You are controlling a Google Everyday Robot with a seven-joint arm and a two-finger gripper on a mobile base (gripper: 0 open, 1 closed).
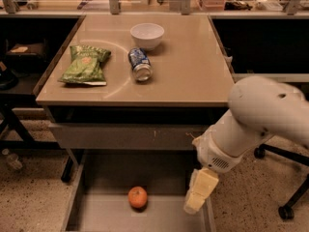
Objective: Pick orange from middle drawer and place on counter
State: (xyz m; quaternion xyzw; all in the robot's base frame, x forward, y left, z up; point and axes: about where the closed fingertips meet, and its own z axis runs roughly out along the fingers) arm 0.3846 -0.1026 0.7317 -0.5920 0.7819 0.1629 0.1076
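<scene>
The orange point(137, 197) lies on the grey floor of the open middle drawer point(101, 216), near its middle. My gripper point(200, 195) hangs from the white arm over the drawer's right side wall, to the right of the orange and apart from it, pointing down. It holds nothing that I can see. The tan counter point(188, 71) is above the drawer.
On the counter are a green chip bag point(86, 64), a blue soda can point(140, 64) on its side and a white bowl point(147, 35). A closed grey drawer front point(120, 137) sits above the open drawer. Chair wheels point(286, 211) stand at the right.
</scene>
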